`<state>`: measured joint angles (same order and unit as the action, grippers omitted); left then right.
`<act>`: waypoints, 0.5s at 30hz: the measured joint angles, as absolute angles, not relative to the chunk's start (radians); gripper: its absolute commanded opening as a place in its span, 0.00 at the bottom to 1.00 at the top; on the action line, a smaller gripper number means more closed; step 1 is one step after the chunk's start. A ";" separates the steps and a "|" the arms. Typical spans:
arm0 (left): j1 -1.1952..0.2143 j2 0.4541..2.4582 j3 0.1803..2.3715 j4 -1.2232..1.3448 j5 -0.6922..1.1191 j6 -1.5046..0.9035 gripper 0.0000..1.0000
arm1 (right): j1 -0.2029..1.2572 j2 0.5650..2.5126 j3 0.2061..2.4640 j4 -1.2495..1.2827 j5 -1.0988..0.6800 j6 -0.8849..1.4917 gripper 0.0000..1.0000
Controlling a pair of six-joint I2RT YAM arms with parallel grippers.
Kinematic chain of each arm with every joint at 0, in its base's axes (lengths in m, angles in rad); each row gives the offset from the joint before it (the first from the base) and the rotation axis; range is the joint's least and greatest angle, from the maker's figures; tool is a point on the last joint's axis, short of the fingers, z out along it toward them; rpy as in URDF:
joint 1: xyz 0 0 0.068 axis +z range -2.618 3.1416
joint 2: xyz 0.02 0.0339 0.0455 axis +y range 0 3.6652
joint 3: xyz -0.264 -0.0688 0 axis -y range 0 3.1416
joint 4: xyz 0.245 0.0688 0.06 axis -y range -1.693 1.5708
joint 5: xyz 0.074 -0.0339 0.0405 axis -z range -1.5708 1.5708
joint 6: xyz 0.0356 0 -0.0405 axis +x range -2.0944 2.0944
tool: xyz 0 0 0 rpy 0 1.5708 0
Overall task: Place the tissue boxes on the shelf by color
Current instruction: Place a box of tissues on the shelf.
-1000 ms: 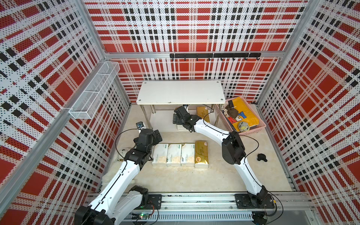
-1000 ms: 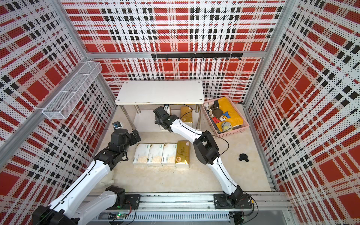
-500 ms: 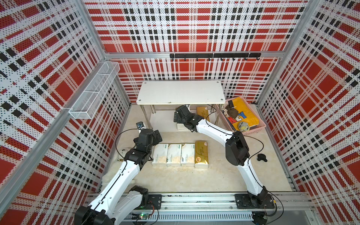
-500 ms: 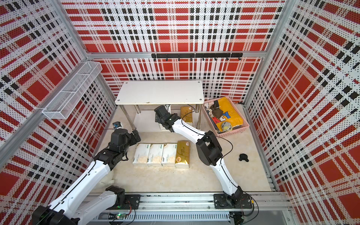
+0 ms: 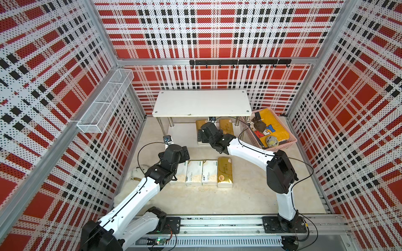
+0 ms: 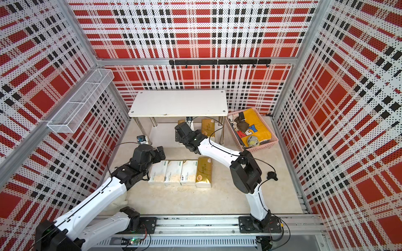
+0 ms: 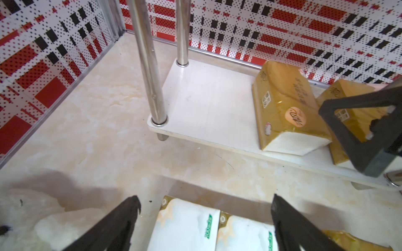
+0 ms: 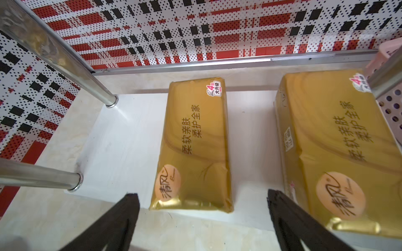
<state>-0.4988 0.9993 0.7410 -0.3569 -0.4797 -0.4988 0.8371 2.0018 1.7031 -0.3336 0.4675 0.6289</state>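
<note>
Under the shelf (image 5: 202, 104) — gold tissue boxes (image 5: 227, 128), partly hidden

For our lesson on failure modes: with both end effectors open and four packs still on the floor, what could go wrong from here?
1. The left end effector hangs over tightly abutting white packs; closing may catch two or drag a neighbour.
2. The right end effector sits close before the shelved gold packs, near a chrome leg; moving out may nudge them.
</note>
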 measured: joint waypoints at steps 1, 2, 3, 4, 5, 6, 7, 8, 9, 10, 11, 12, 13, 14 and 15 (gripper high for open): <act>-0.523 1.004 0.746 -0.357 -0.490 -0.509 0.98 | 0.839 1.981 1.683 -0.328 0.468 0.628 1.00; -0.548 1.008 0.752 -0.357 -0.502 -0.519 0.98 | 0.842 1.958 1.660 -0.329 0.461 0.628 1.00; -0.570 1.013 0.757 -0.359 -0.510 -0.529 0.98 | 0.842 1.941 1.638 -0.331 0.460 0.629 1.00; -0.595 1.017 0.763 -0.360 -0.519 -0.538 0.98 | 0.842 1.922 1.615 -0.331 0.458 0.629 1.00; -0.618 1.022 0.769 -0.360 -0.529 -0.549 0.98 | 0.842 1.904 1.592 -0.329 0.457 0.629 1.00; -0.638 1.028 0.773 -0.360 -0.536 -0.559 0.98 | 0.842 1.885 1.571 -0.327 0.457 0.630 1.00; -0.661 1.033 0.776 -0.360 -0.544 -0.571 0.98 | 0.842 1.864 1.549 -0.327 0.457 0.630 1.00; -0.684 1.038 0.778 -0.360 -0.553 -0.582 0.97 | 0.842 1.838 1.524 -0.326 0.457 0.632 1.00; -0.706 1.043 0.779 -0.360 -0.560 -0.594 0.97 | 0.842 1.817 1.503 -0.324 0.457 0.633 1.00; -0.739 1.054 0.782 -0.361 -0.572 -0.607 0.97 | 0.842 1.785 1.472 -0.324 0.456 0.633 1.00; -0.772 1.067 0.789 -0.361 -0.583 -0.623 0.97 | 0.842 1.753 1.440 -0.323 0.457 0.633 1.00; -0.802 1.080 0.795 -0.360 -0.588 -0.635 0.97 | 0.842 1.726 1.413 -0.324 0.459 0.634 1.00; -0.838 1.097 0.804 -0.360 -0.596 -0.649 0.97 | 0.843 1.689 1.377 -0.327 0.461 0.634 1.00; -0.875 1.116 0.815 -0.358 -0.608 -0.665 0.97 | 0.843 1.652 1.341 -0.332 0.464 0.634 1.00; -0.908 1.137 0.825 -0.356 -0.613 -0.678 0.97 | 0.843 1.618 1.310 -0.340 0.467 0.636 1.00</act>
